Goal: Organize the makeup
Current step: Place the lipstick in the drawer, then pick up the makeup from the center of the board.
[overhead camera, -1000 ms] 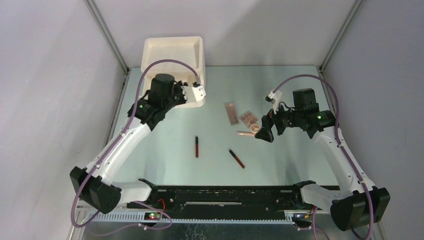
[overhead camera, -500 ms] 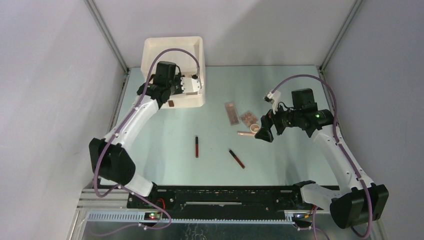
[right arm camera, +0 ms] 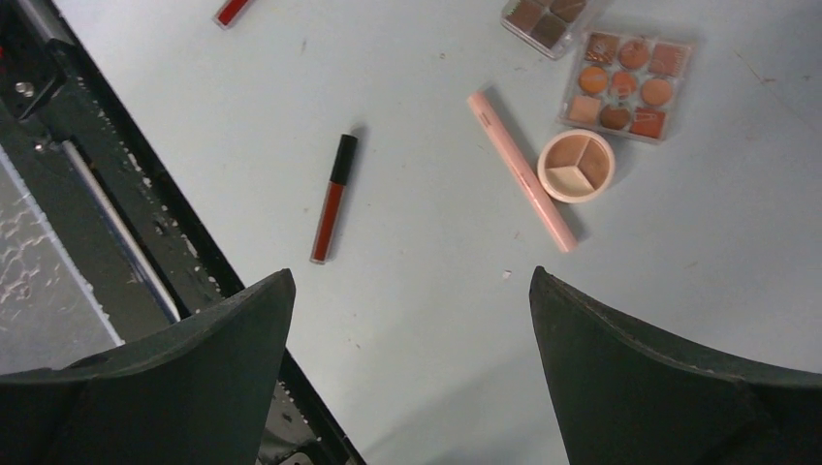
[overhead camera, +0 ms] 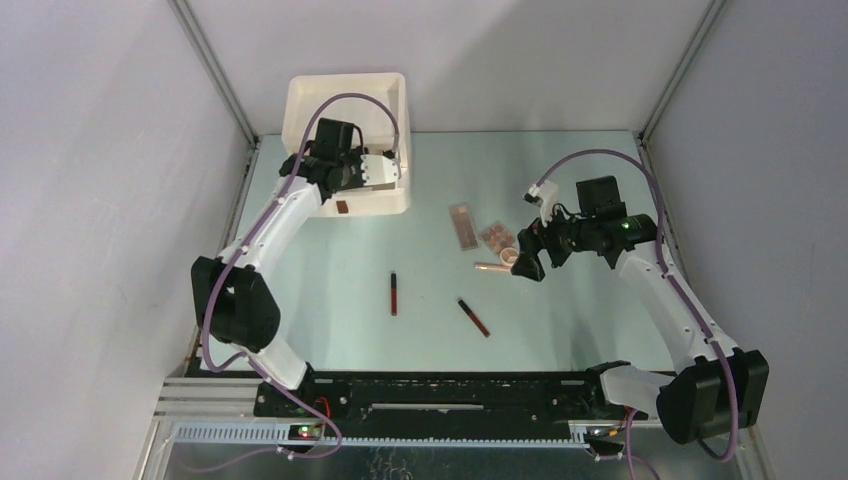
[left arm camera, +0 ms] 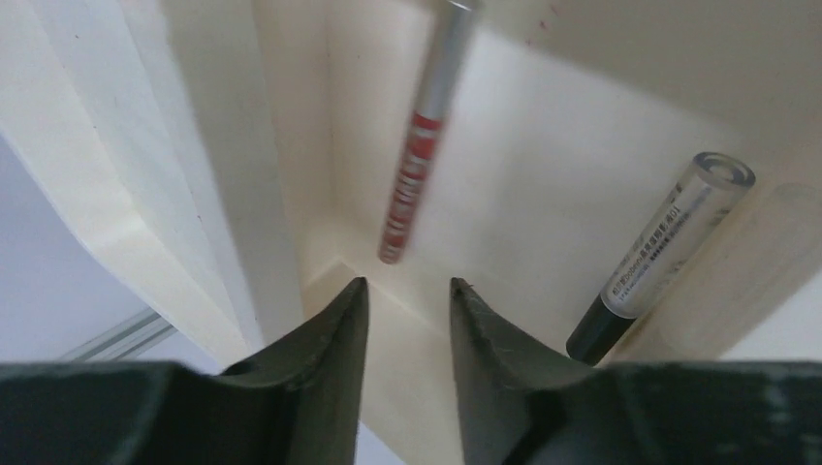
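Pale table (overhead camera: 330,260) carries a cream box (left arm camera: 582,126); inside, a blurred red pencil (left arm camera: 417,174) sits just beyond the left gripper (left arm camera: 408,286), jaws slightly apart, empty. Right gripper (right arm camera: 412,281), spread wide, hangs above a pink stick (right arm camera: 521,172) and round compact (right arm camera: 576,166).

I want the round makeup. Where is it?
Right wrist view: the round compact lies on the table's right side, beside the pink stick and the square palette.
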### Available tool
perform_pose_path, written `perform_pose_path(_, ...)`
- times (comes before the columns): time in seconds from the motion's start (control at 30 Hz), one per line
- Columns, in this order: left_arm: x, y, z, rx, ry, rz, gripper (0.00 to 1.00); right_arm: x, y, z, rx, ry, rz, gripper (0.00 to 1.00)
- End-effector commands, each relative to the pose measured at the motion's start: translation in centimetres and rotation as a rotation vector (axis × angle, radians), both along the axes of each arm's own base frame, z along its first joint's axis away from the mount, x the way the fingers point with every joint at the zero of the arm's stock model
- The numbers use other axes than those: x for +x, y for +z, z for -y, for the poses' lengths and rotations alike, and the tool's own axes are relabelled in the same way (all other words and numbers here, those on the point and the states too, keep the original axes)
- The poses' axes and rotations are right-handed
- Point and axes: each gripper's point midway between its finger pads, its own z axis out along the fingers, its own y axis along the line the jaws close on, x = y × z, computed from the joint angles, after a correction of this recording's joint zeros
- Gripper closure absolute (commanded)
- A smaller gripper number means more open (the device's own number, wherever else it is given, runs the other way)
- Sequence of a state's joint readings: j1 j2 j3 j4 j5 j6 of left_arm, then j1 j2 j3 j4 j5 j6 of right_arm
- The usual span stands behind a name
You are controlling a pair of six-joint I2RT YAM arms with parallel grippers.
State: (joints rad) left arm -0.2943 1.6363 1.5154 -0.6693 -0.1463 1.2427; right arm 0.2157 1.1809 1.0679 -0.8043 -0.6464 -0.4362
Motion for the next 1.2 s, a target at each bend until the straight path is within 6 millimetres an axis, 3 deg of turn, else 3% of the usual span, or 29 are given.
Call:
perform_pose_path(0.0, 0.4, 2.5, -0.1, -0.028, -0.014, 0.048, 0.55, 1.7, -0.7, 0.8, -0.047, -0.057, 0.024, 0.00)
perform_pose_path(0.1, 0.0, 3.7, -0.1, -0.053, -0.016, 0.074, 0.40, 2.3, -1.5, 1.2, -0.092, -0.076, 0.023, 0.00)
perform_pose_path(0.33, -2.0, 8.8, -0.1, -0.181, -0.022, 0.206, 0.22, 3.5, -4.5, 1.8, -0.298, -0.062, 0.029, 0.00)
perform_pose_path(0.57, -6.4, 12.2, 0.9, -0.415, -0.035, 0.325, 0.05, 4.7, -6.6, 2.9, -0.414, -0.050, 0.031, 0.00)
perform_pose_path(0.73, -10.5, 14.4, 1.9, -0.716, 0.009, 0.402, 0.00, 5.1, -7.7, 3.1, -0.445, -0.012, 0.026, 0.00)
perform_pose_path(0.87, -13.6, 15.0, 2.9, -0.988, 0.046, 0.403, 0.00, 5.3, -8.6, 3.1, -0.463, 0.025, 0.024, 0.00)
perform_pose_path(1.0, -16.1, 13.8, 4.2, -1.206, 0.061, 0.342, 0.00, 5.6, -9.2, 3.2, -0.476, 0.046, 0.025, 0.00)
perform_pose_path(1.17, -16.7, 12.3, 4.9, -1.313, 0.100, 0.280, 0.00, 6.1, -10.1, 3.5, -0.504, 0.070, 0.030, 0.00)
